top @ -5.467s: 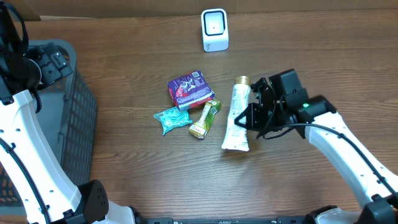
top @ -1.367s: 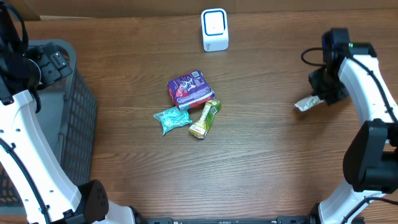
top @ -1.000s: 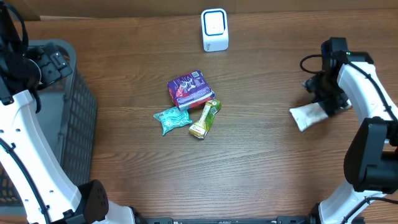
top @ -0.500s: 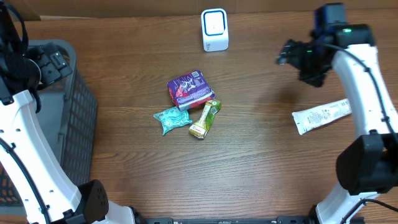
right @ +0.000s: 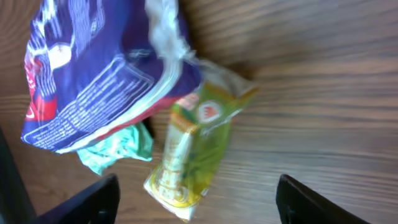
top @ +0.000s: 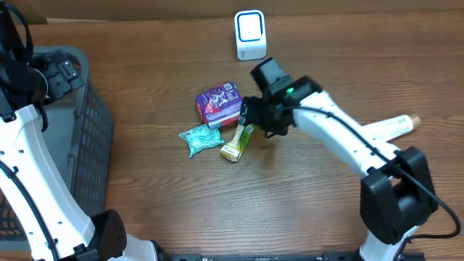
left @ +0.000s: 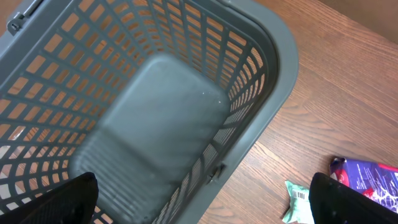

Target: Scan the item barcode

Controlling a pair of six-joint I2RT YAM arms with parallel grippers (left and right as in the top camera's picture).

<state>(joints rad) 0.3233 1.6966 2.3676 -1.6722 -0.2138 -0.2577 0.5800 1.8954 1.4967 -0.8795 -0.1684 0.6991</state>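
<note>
**Item location.** The green-and-yellow snack packet [right: 193, 149] lies flat on the wooden table [top: 304, 203], near the middle. Its upper end touches the lower corner of the purple packet [top: 221, 104]. A teal packet [top: 201, 138] lies just beside it on the other side. The barcode scanner [top: 250, 35] stands well apart, at the far edge. A white tube [top: 388, 129] lies apart at the table's right side.

**End effectors.** The right gripper [top: 250, 119] hovers directly over the green-and-yellow packet. Its fingers stand wide on either side of the packet and hold nothing. The left gripper [left: 199, 205] is spread fully wide and empty above the grey basket [left: 273, 68].

**Handling properties (judgement).**
- Expect a light, thin film packet that is soft rather than stiff.
- It will probably bend or droop beyond the pinch point.
- The glossy wrapper is likely to be slippery, so a shallow grip may slide off.

**Where to grip (judgement).**
1. Take it across the narrow width, at mid-body.
2. Stay clear of the crimped upper end, which sits against the purple packet, so that you do not catch both.
3. Bring both fingertips down to the wood, because the packet has little height to grip.
4. Close firmly but do not crush it.

No barcode shows on the upper face, so expect to turn the packet towards the scanner.
</note>
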